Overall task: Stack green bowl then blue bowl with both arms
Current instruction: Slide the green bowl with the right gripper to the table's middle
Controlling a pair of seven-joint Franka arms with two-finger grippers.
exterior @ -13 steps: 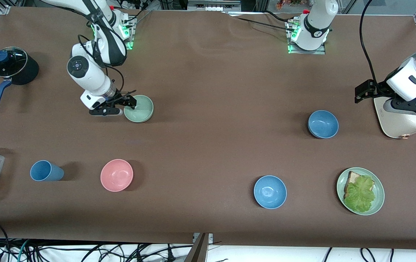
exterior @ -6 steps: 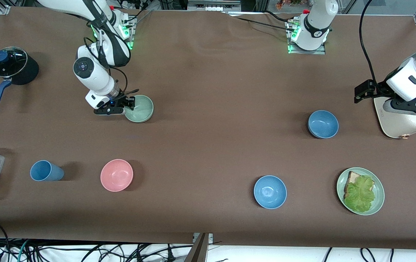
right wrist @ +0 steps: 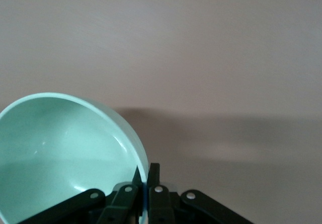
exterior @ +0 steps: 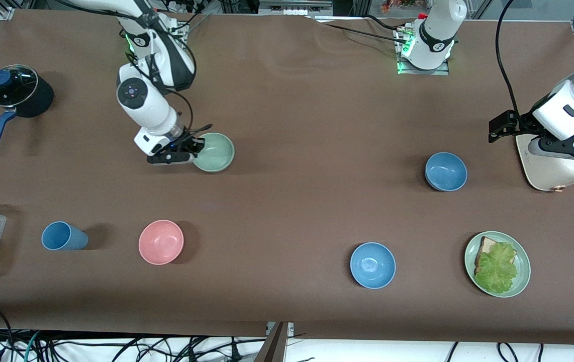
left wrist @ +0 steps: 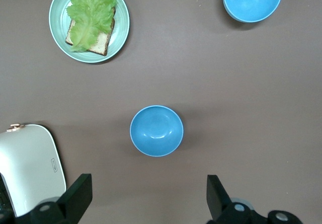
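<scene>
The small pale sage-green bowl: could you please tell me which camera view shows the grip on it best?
The right wrist view: the right end effector is shut on the small pale sage-green bowl's rim. The front view shows the whole bowl but the pinch only small. The left wrist view does not show it.

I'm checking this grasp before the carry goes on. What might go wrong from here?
1. The right gripper pinches only the thin rim of the green bowl, so the bowl might tilt or slip out of the fingers.
2. The slate blue bowl sits toward the left arm's end, close to the white appliance. The open left gripper, above them, might clip the appliance when it descends.
</scene>
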